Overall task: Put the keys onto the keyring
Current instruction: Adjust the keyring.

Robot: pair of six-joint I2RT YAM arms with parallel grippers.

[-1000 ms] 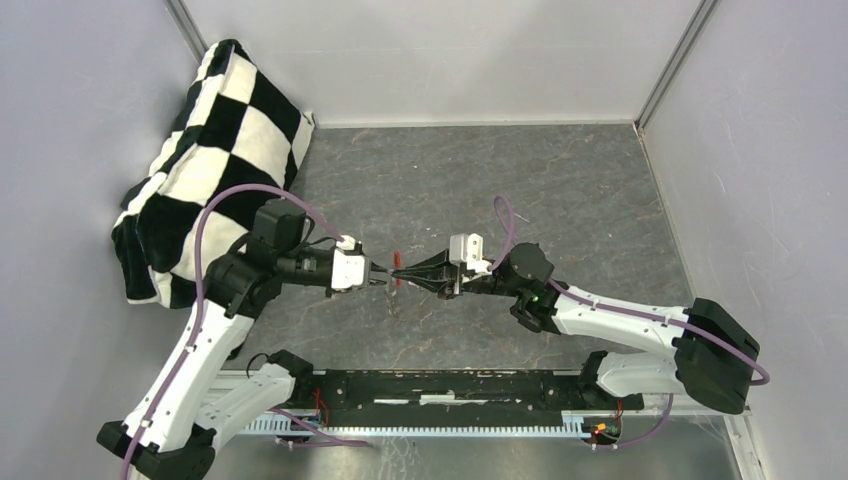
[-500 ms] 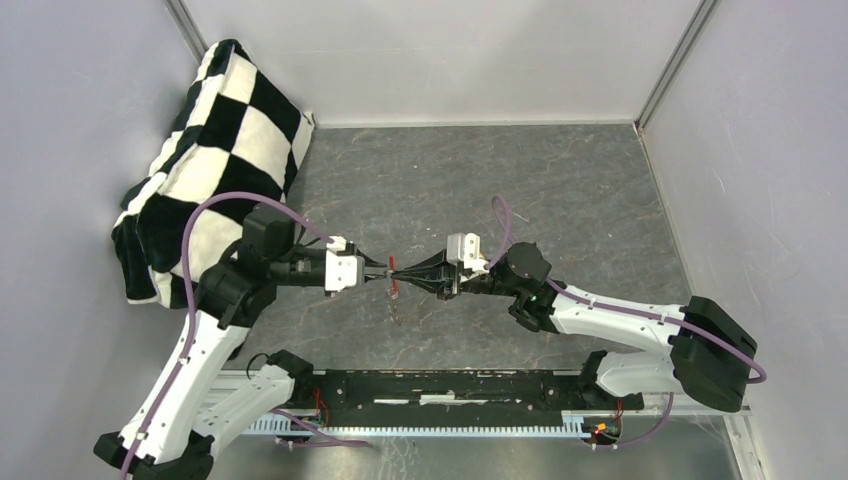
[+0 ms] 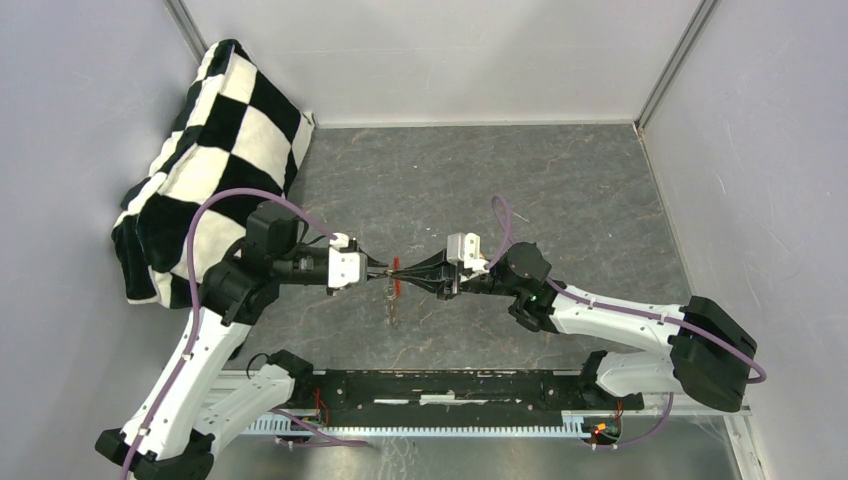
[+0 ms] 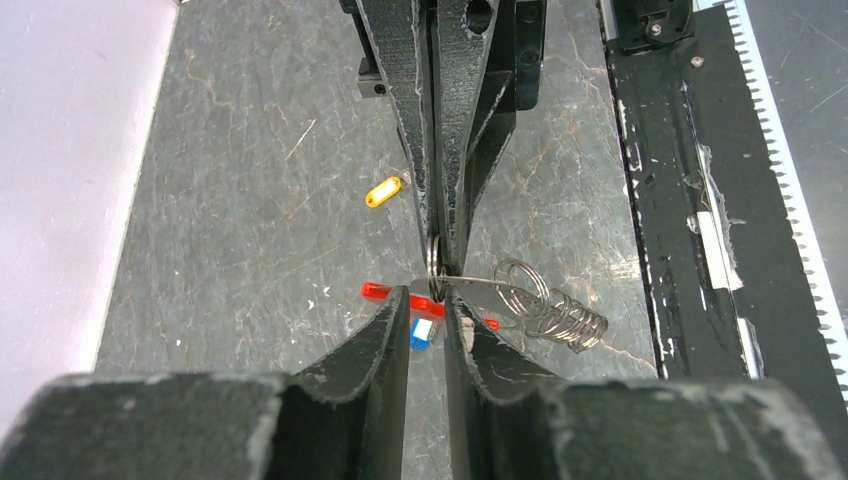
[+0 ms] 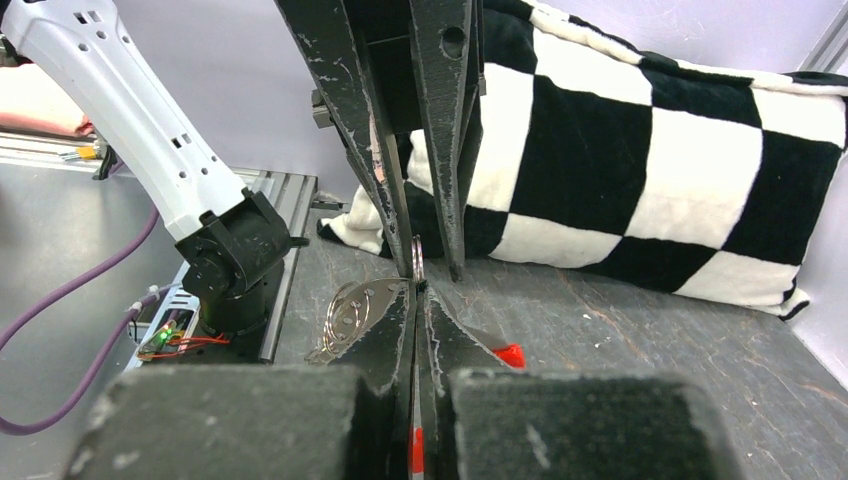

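The left gripper (image 3: 383,270) and the right gripper (image 3: 408,272) meet tip to tip above the middle of the grey table (image 3: 480,180), both arms reaching inward. Right gripper: fingers pressed fully together, clamping a thin silver split ring (image 4: 433,268) at their very tips. The ring stands upright. Left gripper: fingers stand a narrow gap apart, one on each side of the split ring. It cannot be told whether they press on anything. The keyring (image 4: 427,305), bright red, sits at the meeting point. One short section shows in the gap between the left fingers, and smaller red portions show on their far and near sides. The rest is hidden, and what supports it cannot be told. A thin wire runs from the split ring toward the near side to a cluster of grey metal loops (image 4: 545,305). The blue-capped key (image 4: 421,334) shows in the same gap, just below the red section. The yellow-capped key (image 4: 383,191) lies on the table on the far side of the right gripper's fingers. A black-and-white checkered cushion (image 3: 215,150) leans in the far left corner.
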